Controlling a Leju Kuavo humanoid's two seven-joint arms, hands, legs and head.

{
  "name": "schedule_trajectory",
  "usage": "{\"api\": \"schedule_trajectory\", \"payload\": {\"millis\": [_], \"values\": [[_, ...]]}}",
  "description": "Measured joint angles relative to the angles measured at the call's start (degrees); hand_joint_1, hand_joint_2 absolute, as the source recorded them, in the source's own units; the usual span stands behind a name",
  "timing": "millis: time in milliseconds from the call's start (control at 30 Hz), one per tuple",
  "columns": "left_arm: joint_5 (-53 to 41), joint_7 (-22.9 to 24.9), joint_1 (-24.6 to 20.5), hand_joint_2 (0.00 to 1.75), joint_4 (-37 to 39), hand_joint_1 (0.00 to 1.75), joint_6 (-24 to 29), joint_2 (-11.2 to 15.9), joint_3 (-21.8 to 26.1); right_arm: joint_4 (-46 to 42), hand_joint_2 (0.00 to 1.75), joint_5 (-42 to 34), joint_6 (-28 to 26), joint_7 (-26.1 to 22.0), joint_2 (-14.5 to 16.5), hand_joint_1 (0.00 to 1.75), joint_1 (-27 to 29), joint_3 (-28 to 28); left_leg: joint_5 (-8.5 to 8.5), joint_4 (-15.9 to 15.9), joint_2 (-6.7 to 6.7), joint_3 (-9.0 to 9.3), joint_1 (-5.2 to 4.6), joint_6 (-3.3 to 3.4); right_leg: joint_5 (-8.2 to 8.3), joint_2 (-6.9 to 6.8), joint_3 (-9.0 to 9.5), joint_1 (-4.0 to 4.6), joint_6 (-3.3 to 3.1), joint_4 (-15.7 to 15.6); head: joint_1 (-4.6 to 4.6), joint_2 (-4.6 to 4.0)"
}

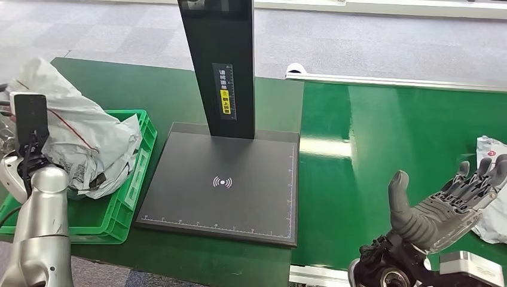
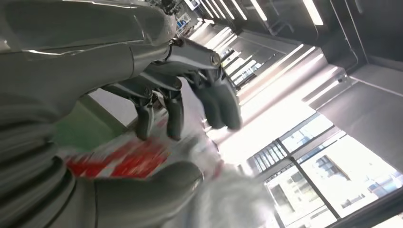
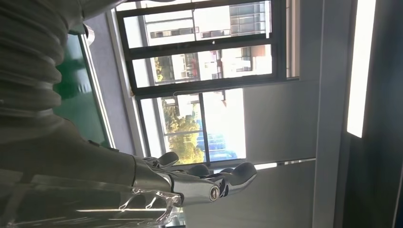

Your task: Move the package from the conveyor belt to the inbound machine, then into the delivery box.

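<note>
A white package (image 1: 491,149) lies on the green conveyor belt (image 1: 382,149) at the far right, partly hidden behind my right hand (image 1: 445,209). That hand hovers just left of it, palm up, fingers spread and holding nothing; the right wrist view shows my right hand (image 3: 190,183) against windows. The black inbound machine (image 1: 221,185), a flat scan plate with an upright pillar, stands in the middle. The green delivery box (image 1: 128,197) sits at the left, holding crumpled white bags (image 1: 84,137). My left arm (image 1: 39,233) rises beside the box; my left hand (image 2: 157,109) hangs over the bags, fingers apart.
A metal rail (image 1: 394,81) edges the belt's far side. Grey carpet floor (image 1: 89,30) lies beyond the table. The green tabletop (image 1: 149,89) surrounds the machine and the box.
</note>
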Motion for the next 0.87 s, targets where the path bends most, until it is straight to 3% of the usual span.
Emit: {"api": "schedule_trajectory", "payload": {"millis": [367, 467, 533, 633, 767, 867], "values": [[-0.3, -1.5, 0.2, 1.75, 1.8, 0.00, 4.0, 0.2, 2.3, 1.2, 1.75, 0.4, 0.0, 0.3, 0.0, 0.00, 0.1, 0.5, 0.00, 0.0, 0.00, 0.01, 0.01, 0.00, 0.00, 0.00, -0.01, 0.00, 0.00, 0.0, -0.01, -0.02], [7.0, -8.3, 1.6, 1.75, 0.0, 0.00, 1.9, -0.6, 2.3, 1.4, 1.75, 0.5, 0.1, 0.4, 0.0, 0.00, 0.1, 0.6, 0.00, 0.0, 0.00, 0.02, -0.01, 0.00, 0.00, 0.00, -0.01, 0.00, 0.00, 0.0, -0.01, -0.01], [16.4, -14.9, 4.4, 1.75, -4.3, 0.00, -3.4, -2.2, 1.1, 1.6, 1.75, 0.5, 0.8, 0.4, 0.0, 0.00, 0.0, 0.6, -0.01, 0.0, 0.00, 0.01, -0.03, 0.01, 0.00, 0.00, 0.00, -0.03, 0.00, 0.0, -0.01, -0.01], [26.1, -21.2, 10.8, 1.75, -13.5, 0.00, -10.6, -5.1, -4.0, 2.3, 1.75, 1.3, 2.5, 1.2, -0.2, 0.00, -0.4, 0.6, -0.05, 0.0, 0.03, -0.01, -0.06, 0.02, 0.00, 0.01, 0.00, -0.07, 0.01, -0.1, -0.01, 0.00], [29.4, -25.8, 20.3, 1.75, -24.2, 0.00, -12.1, -8.4, -14.8, 3.8, 1.75, 4.2, 4.5, 3.1, -0.3, 0.00, -1.3, 0.8, -0.14, 0.0, 0.01, -0.01, -0.09, 0.09, -0.03, 0.00, 0.00, -0.12, 0.04, -0.1, 0.01, -0.01], [32.3, -27.1, 25.6, 1.75, -28.2, 0.00, -13.2, -10.4, -21.4, 5.1, 1.75, 6.2, 5.3, 4.1, -0.3, 0.00, -1.4, 1.3, -0.17, 0.0, 0.01, -0.01, -0.09, 0.11, -0.04, 0.00, 0.00, -0.13, 0.06, -0.1, 0.00, -0.01]]}}
